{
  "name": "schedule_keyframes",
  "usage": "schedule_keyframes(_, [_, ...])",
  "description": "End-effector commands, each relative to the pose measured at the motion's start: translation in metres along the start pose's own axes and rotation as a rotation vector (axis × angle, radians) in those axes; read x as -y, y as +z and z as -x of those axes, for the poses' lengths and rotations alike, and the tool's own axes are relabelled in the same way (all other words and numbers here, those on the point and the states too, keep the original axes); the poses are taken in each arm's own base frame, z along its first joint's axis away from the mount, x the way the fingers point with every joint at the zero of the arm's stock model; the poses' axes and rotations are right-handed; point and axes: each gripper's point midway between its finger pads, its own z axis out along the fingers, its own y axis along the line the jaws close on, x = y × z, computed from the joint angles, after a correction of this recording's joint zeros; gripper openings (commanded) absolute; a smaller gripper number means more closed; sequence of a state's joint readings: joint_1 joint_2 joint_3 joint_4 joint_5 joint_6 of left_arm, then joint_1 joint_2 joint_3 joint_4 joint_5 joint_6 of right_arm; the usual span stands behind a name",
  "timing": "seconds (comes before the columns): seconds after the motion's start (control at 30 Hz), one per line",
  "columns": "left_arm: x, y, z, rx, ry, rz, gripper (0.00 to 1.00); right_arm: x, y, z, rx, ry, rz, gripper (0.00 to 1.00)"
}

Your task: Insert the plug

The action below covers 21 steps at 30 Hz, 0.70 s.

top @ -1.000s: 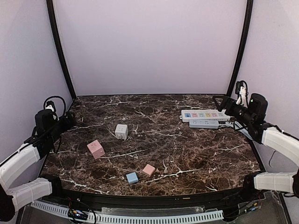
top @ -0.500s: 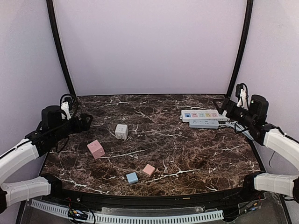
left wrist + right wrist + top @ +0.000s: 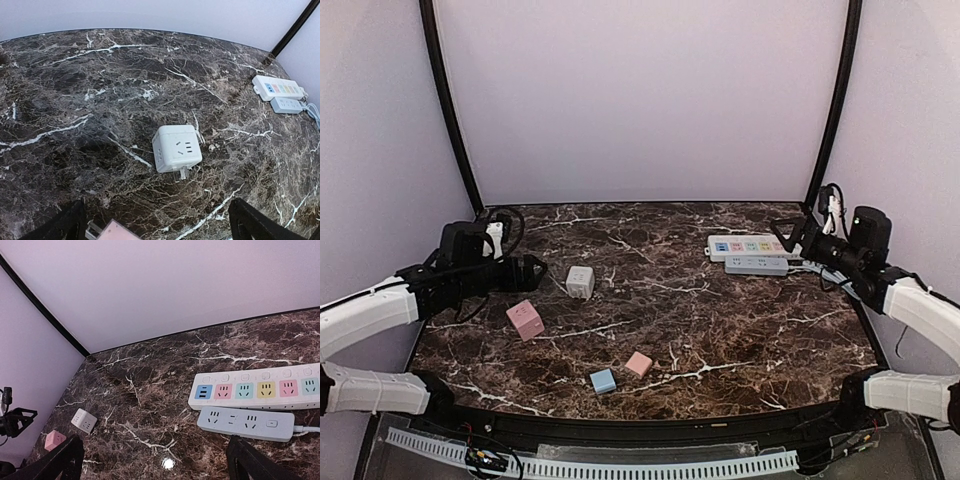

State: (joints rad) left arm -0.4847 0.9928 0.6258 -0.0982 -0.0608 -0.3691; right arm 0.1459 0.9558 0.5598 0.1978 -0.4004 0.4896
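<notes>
Left tool [image 3: 532, 271] is open and empty, with its fingers [image 3: 62, 227] spread wide at the bottom corners of the left wrist view. It hangs just short of the white cube plug [image 3: 177, 148]. The cube sits alone on the table [image 3: 720, 330], left of centre and well apart from the strips. Two metal pins [image 3: 183, 173] stick out of its near face, low by the marble. Three-hole sockets show on the top and left faces.

Handling, as a guess: hard plastic shell, light, stiff, not fragile. The faces are smooth and glossy, so it could slide or twist on the marble if it is nudged before the fingers close. Best hold is probably across two opposite flat sides, mid-height, square on, with the pins left clear and pointing out of the grasp. The pins are the only delicate part, so don't clamp them.

Right tool [image 3: 786, 232] is also open and holds nothing. It hovers near the white strip with coloured sockets [image 3: 257, 391] at the far right of the table. The grey-blue strip [image 3: 245, 423] lies just in front of it, and either could be the target. Both will likely need steadying, since a light strip shifts under a push.

The pink cube [image 3: 524, 319] lies near the left tool but is not touching the white one.
</notes>
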Motion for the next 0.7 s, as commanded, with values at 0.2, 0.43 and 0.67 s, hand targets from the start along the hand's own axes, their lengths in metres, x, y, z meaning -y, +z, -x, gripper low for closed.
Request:
schedule_keyframes(0.2, [0.041, 0.036, -0.023, -0.153, 0.15, -0.037, 1.0, 0.002, 0.008, -0.029, -0.097, 0.026, -0.002, 0.99])
schedule_keyframes(0.43, [0.053, 0.061, -0.031, -0.214, 0.192, -0.03, 1.0, 0.012, 0.01, -0.037, -0.125, 0.042, -0.055, 0.99])
schedule_keyframes(0.67, [0.056, 0.078, -0.036, -0.255, 0.203, -0.01, 1.0, 0.035, 0.011, -0.043, -0.151, 0.095, -0.194, 0.99])
